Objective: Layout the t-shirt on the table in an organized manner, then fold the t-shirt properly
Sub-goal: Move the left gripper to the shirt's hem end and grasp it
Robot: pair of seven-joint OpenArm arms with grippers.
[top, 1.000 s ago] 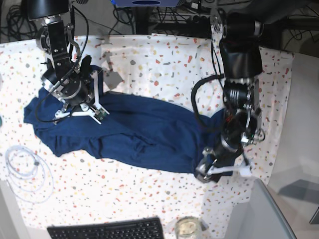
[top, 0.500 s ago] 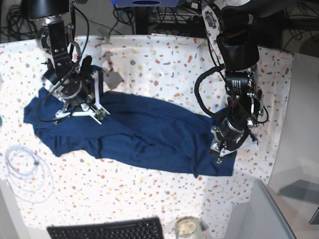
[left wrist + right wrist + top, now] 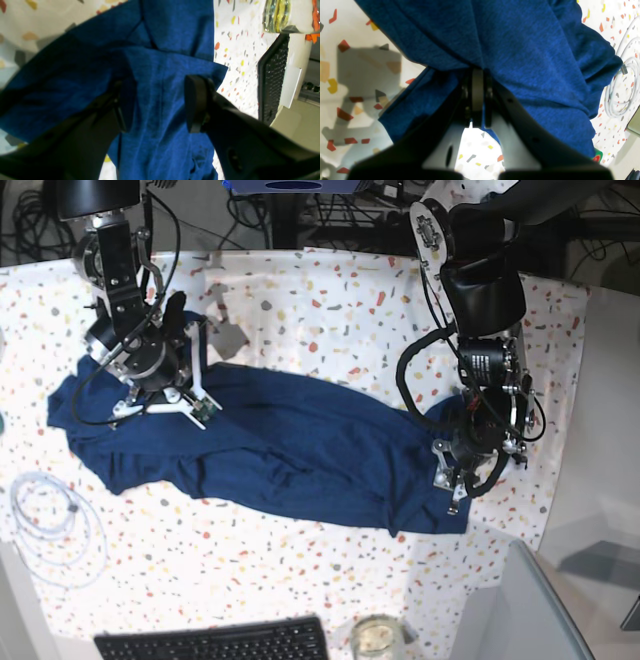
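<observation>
A white cable (image 3: 52, 525) lies in loops on the speckled bench (image 3: 330, 310), down and off to the outer side of the right gripper (image 3: 160, 395). In the right wrist view the same cable (image 3: 623, 90) sits just past the edge of the cloth.

The right gripper (image 3: 477, 97) is squeezed tight on a fold of the dark blue t-shirt (image 3: 270, 445). The cloth bunches up and hangs over its tips.

The t-shirt lies long and crumpled across the bench, from one gripper to the other. It is not flat.

Below the t-shirt, at the near edge of the bench, sit a black keyboard (image 3: 215, 642) and a glass jar (image 3: 376, 637).

The left gripper (image 3: 155, 105) stands about half open over the other end of the t-shirt (image 3: 160, 75). Blue cloth fills the gap between its fingers (image 3: 196, 107). It may be pressing on the cloth, but I cannot tell if it has a real hold. The keyboard (image 3: 271, 80) stands well away from it and from the cloth edge.
</observation>
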